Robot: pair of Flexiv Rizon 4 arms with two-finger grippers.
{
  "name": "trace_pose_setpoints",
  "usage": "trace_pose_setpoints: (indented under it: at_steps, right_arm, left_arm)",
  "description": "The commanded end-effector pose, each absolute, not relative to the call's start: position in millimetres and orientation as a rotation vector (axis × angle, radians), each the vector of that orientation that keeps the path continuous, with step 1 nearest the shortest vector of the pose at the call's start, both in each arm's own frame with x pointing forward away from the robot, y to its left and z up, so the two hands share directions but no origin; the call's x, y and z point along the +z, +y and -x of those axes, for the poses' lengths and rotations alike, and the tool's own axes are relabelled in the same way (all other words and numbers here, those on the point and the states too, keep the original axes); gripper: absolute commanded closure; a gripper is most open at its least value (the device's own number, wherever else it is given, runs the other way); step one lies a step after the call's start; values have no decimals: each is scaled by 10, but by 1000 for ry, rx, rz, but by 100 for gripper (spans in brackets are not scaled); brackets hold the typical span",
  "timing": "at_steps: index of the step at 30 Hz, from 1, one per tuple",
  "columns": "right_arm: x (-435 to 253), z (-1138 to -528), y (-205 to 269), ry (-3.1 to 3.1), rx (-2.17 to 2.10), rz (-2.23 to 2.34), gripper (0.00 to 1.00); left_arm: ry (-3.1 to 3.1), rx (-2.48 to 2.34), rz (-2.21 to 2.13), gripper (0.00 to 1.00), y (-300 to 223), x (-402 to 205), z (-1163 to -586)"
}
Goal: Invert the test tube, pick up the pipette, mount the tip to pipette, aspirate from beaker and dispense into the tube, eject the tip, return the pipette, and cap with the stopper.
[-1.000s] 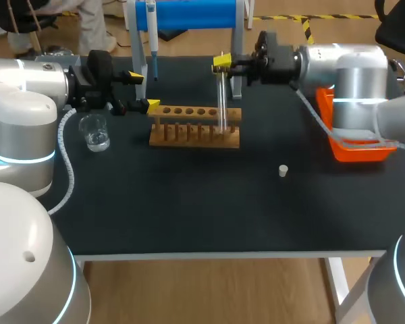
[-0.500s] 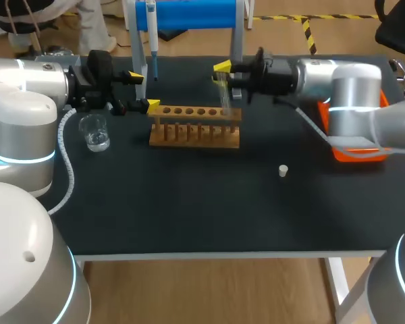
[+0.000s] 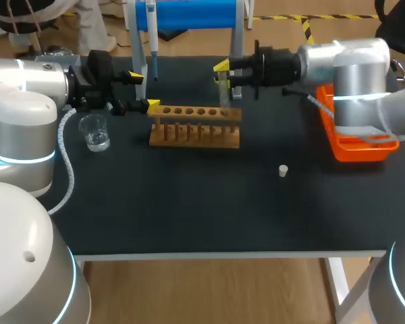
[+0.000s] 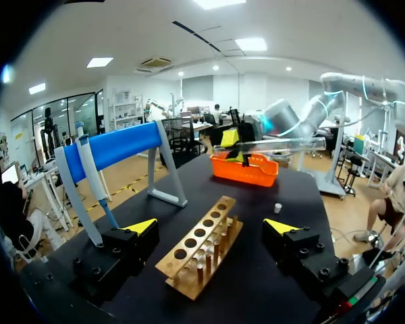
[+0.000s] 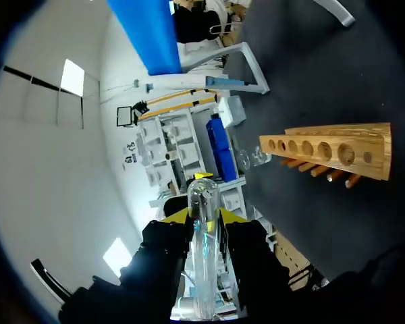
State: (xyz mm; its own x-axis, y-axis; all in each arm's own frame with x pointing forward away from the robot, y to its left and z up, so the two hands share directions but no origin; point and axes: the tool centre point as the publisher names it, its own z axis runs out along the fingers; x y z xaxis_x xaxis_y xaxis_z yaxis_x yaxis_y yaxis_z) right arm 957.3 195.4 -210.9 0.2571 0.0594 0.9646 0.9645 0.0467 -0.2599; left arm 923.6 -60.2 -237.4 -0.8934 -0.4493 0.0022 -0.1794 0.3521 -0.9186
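My right gripper (image 3: 224, 75) is shut on a clear test tube (image 3: 223, 94), held in the air above the right end of the wooden rack (image 3: 196, 125). The left wrist view shows the test tube (image 4: 277, 144) lying almost level. Seen from the right wrist, the tube (image 5: 204, 236) sits between the right gripper's (image 5: 205, 217) fingers, with the rack (image 5: 331, 152) ahead. My left gripper (image 3: 143, 91) stands open at the rack's left end, and the rack (image 4: 199, 246) lies ahead of the left gripper (image 4: 211, 227). The pipette (image 3: 151, 34) hangs on the blue stand (image 3: 189, 13). A beaker (image 3: 94, 131) and a white stopper (image 3: 282, 171) rest on the table.
An orange tray (image 3: 354, 138) sits at the table's right edge, under my right arm. The blue stand's legs rise just behind the rack. The stopper (image 4: 277, 208) lies apart on the dark table, in front and to the right of the rack.
The right gripper lowered the tube a little and turned it. The left arm kept still.
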Motion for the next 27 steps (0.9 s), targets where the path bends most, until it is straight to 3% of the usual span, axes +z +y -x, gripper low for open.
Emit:
trace_pose_setpoints:
  at_steps: [1, 27]
  right_arm:
    - [-2045, -9541, 1914, -1084, -993, 1270, 100]
    - [-1998, -9533, 1929, -1275, -1117, 1065, 100]
  left_arm:
    - [2370, -1557, 564, 0, -599, -2367, -9237]
    - [2370, -1557, 564, 0, -599, -2367, -9237]
